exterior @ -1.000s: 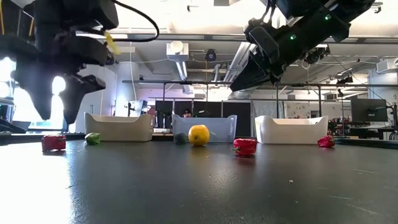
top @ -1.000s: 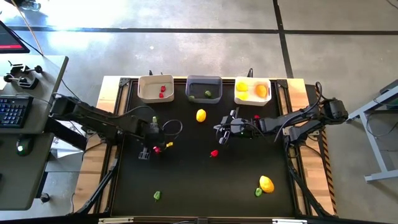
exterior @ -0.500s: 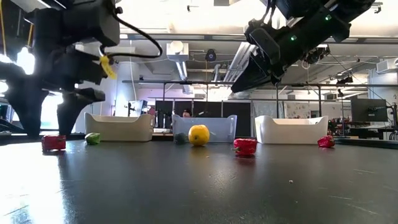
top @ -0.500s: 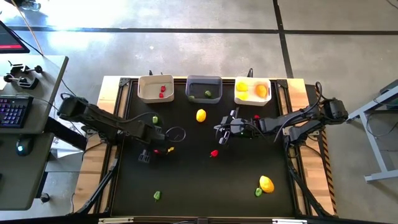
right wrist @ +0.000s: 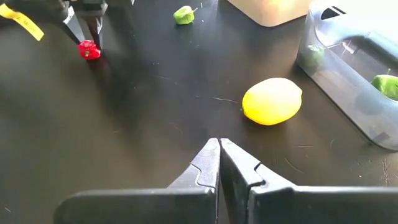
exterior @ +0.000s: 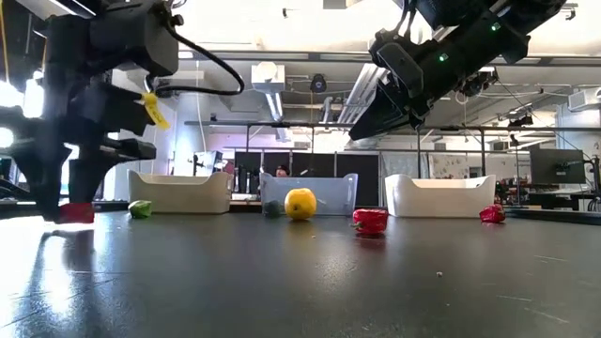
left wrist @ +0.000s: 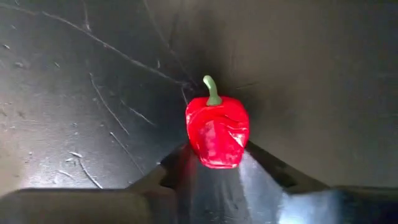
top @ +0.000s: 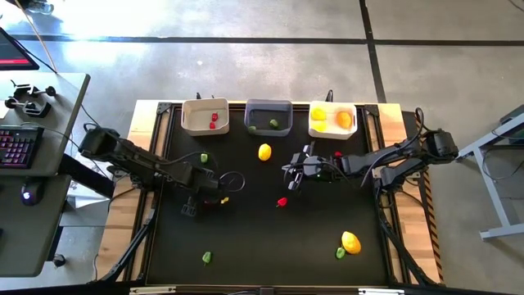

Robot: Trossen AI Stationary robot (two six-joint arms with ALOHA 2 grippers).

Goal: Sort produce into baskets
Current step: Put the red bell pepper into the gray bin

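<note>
From above, my left gripper point(top: 206, 199) covers most of the red pepper point(left wrist: 216, 132) it works on, so only a speck of red shows there; in the low view the same pepper point(exterior: 75, 212) sits half behind my dark fingers point(exterior: 58, 178) at the table's point(top: 270, 238) left side. My left wrist camera shows it best: the pepper lies on the black table with its green stem pointing away from me, and my two fingers have their tips against its flanks, one on each side, pinching it while it rests on the surface. My right gripper point(right wrist: 219, 163) hangs above the middle of the table with its fingers pressed together and nothing between them, a lemon point(right wrist: 272, 101) lying just ahead of it. The grey bin point(top: 268, 116) is cut off at the edge of my right wrist view, and one green piece inside shows only dimly through its wall, the other plainly at the right edge. The cream bin point(top: 205, 115) holds red pieces and the white bin point(top: 332, 120) holds yellow and orange ones, at the table's far edge. Loose on the table are another red pepper point(top: 282, 201), a green piece point(top: 204, 157) near my left arm, a green piece point(top: 207, 257) at the near edge, and a lemon with a green piece touching it point(top: 350, 242) at the near right.
</note>
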